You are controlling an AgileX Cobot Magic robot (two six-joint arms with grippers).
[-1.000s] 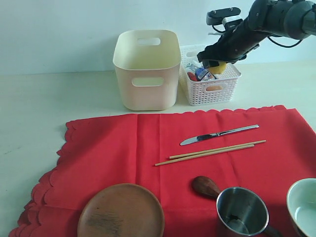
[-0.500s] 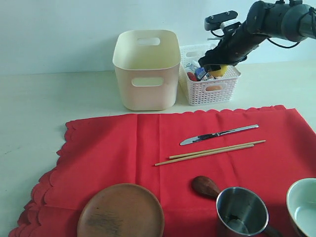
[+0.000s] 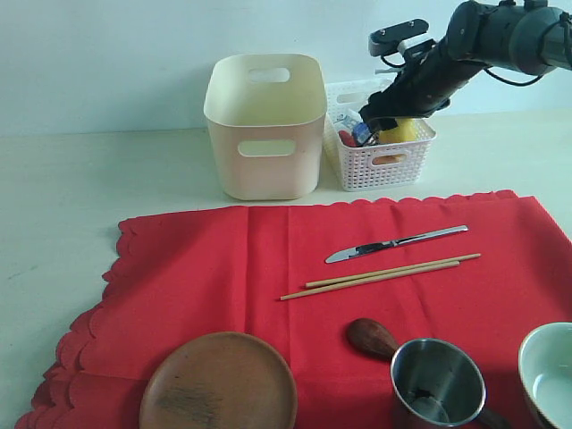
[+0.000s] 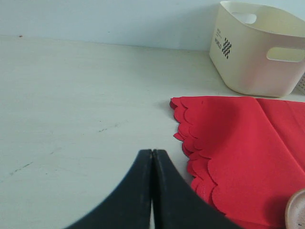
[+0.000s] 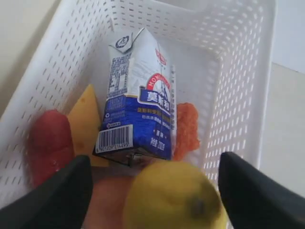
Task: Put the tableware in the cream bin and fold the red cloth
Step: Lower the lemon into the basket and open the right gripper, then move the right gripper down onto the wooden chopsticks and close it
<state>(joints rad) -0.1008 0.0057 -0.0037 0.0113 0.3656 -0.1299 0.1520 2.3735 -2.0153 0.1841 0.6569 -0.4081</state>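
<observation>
The left gripper [image 4: 152, 153] hangs over the bare table [image 4: 71, 119] with its claw pressed together, holding nothing, just off the scalloped edge of the red cloth [image 3: 223, 268]; the right gripper [image 5: 155, 167] hovers in the white lattice basket [image 3: 384, 165], claw apart, a blurred lemon [image 5: 171, 195] loose between the fingers above a milk carton [image 5: 140, 114]. The cream bin [image 3: 265, 152] stands at 12 o'clock of the cloth, the basket just beside it at 3 o'clock; nothing shows inside the bin. On the cloth the silver knife [image 3: 393, 243] lies near the centre; the chopsticks [image 3: 380, 274] lie just at its 6 o'clock; the wooden plate [image 3: 219, 384] sits at 7 o'clock; the dark spoon [image 3: 371, 338] touches the steel cup [image 3: 438, 382] at 5 o'clock; the bowl [image 3: 550, 375] sits at 4 o'clock, partly cut off.
</observation>
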